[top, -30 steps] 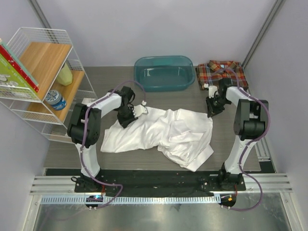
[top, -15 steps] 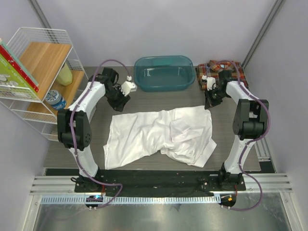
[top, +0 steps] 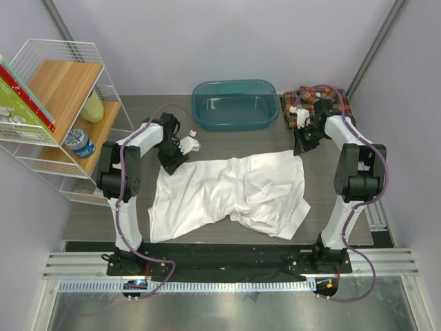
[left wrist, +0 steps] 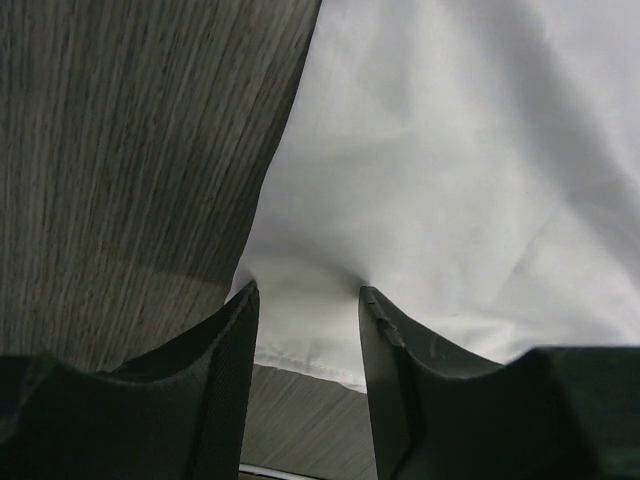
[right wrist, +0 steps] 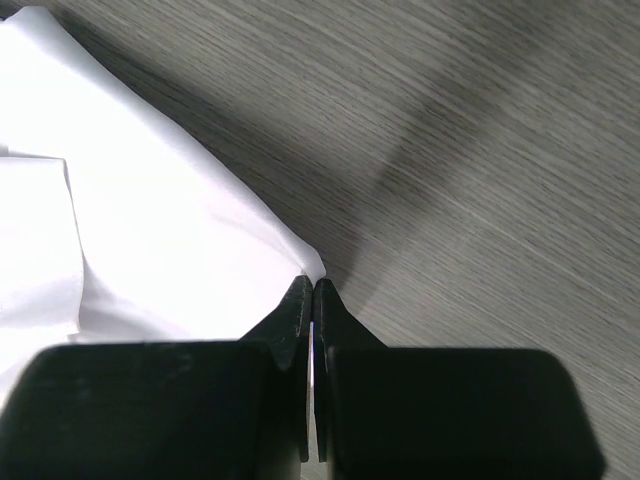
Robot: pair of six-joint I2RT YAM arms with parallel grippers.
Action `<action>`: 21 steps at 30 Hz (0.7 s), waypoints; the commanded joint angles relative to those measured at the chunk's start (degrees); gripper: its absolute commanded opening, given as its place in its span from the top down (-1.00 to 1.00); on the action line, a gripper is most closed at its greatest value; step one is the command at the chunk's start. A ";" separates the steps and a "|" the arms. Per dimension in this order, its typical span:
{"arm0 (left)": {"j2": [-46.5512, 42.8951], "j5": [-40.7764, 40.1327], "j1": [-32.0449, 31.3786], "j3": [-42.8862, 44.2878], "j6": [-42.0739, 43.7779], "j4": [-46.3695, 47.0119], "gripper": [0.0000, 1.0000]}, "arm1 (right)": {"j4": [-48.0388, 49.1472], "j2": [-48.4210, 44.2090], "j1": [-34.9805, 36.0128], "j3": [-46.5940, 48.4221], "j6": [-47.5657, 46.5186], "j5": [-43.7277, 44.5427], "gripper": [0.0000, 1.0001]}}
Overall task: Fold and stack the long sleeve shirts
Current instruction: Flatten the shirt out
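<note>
White shirt [top: 227, 193] near teal tub [top: 234, 124], corner seemingly pinched in closed right tool [right wrist: 313, 290], left tool [left wrist: 307, 292] apart over hem.

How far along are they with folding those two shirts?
Barely halfway, I'd say. The plaid shirt already looks folded at the back right. The white shirt lies spread out and rumpled; the right gripper is shut on its far right corner, and the left gripper, open, straddles its far left corner. To do: folding the white one and stacking the two.
</note>
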 commanded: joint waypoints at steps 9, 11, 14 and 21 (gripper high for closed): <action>-4.22 -2.00 0.36 -2.31 3.14 2.43 0.11 | 0.12 -3.81 0.35 1.74 -1.03 -0.15 0.98; -5.19 -0.42 0.71 -1.51 3.14 1.90 0.10 | 0.12 -3.82 0.35 1.65 -0.94 -0.06 0.97; -4.84 -1.11 1.06 0.16 3.05 1.28 0.09 | 0.12 -3.55 0.35 1.74 -0.94 0.02 0.98; -0.45 -3.75 2.03 1.13 3.49 1.81 0.10 | 0.03 -3.29 0.44 2.00 -0.68 0.29 0.97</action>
